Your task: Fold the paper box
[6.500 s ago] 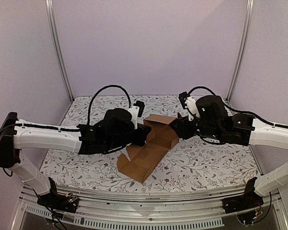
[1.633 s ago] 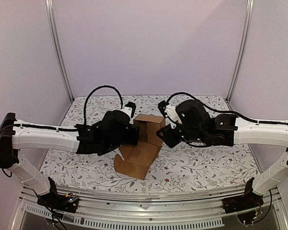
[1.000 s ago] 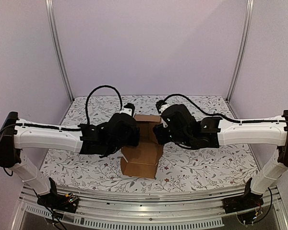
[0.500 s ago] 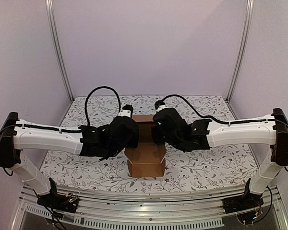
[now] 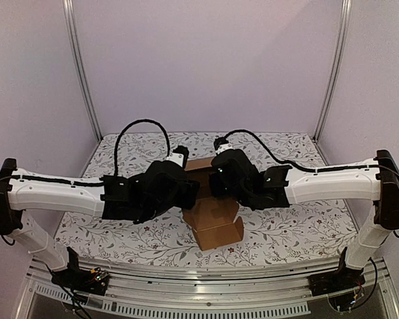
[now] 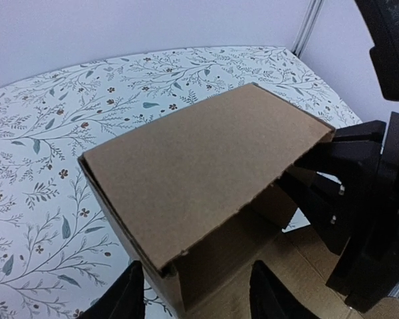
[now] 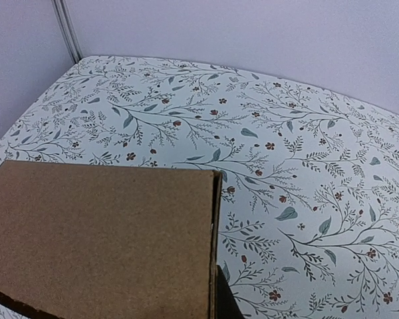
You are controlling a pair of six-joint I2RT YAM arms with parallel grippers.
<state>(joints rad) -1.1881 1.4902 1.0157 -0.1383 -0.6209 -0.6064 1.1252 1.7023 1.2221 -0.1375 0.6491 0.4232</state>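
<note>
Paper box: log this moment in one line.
paper box: partly folded | left gripper: open astride corner | right gripper: shut on wall

I see a robot lab cell: plain lilac walls [image 5: 206, 60] close it in, metal posts [image 5: 82, 73] stand in the far corners, the table [image 5: 299, 226] has a flower print, an aluminium rail [image 5: 206, 280] runs in front.
</note>
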